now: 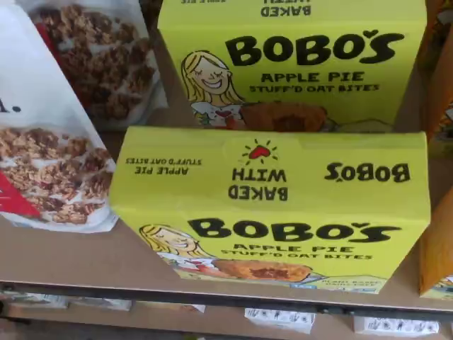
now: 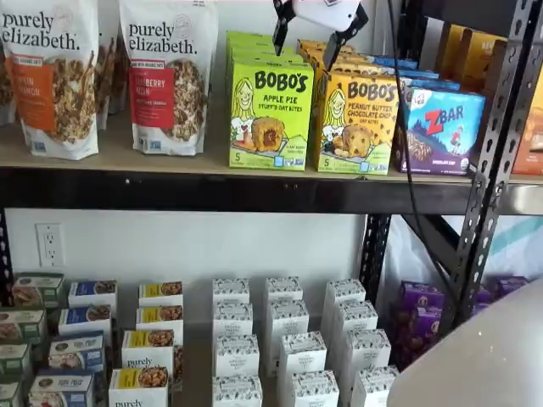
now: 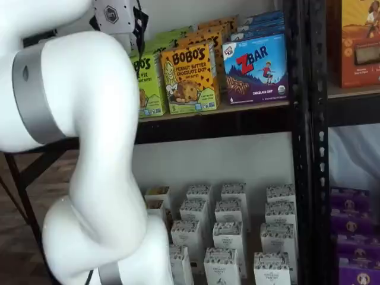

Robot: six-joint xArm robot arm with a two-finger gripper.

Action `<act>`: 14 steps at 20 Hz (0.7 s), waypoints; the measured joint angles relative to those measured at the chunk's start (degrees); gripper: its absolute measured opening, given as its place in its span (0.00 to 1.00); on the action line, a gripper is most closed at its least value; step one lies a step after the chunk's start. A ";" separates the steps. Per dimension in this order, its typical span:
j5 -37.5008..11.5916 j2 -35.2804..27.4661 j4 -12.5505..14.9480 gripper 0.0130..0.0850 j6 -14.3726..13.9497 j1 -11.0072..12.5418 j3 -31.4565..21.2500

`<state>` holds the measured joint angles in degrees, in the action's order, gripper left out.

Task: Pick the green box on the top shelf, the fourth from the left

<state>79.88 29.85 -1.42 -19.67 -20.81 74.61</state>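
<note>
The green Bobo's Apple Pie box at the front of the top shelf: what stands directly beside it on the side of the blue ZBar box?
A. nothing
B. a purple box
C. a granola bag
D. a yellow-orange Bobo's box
D: in a shelf view, the green box has the yellow-orange Bobo's peanut butter chocolate chip box right next to it, before the ZBar box.

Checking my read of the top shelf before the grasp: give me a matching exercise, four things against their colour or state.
1. green box
2. ZBar box
3. peanut butter box
4. gripper

a. blue, rightmost of the three boxes
b. open, above the boxes
c. lime-green, beside a granola bag
d. yellow-orange, in the middle

Pairs: 1-c, 2-a, 3-d, 4-b
</note>
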 joint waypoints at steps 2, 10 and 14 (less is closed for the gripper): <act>-0.09 -0.49 -0.57 1.00 0.68 0.65 0.18; -0.29 -1.22 0.72 1.00 0.42 0.57 0.17; -0.24 -1.23 1.12 1.00 -0.18 0.01 0.02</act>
<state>79.64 28.62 -0.30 -19.85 -20.80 74.62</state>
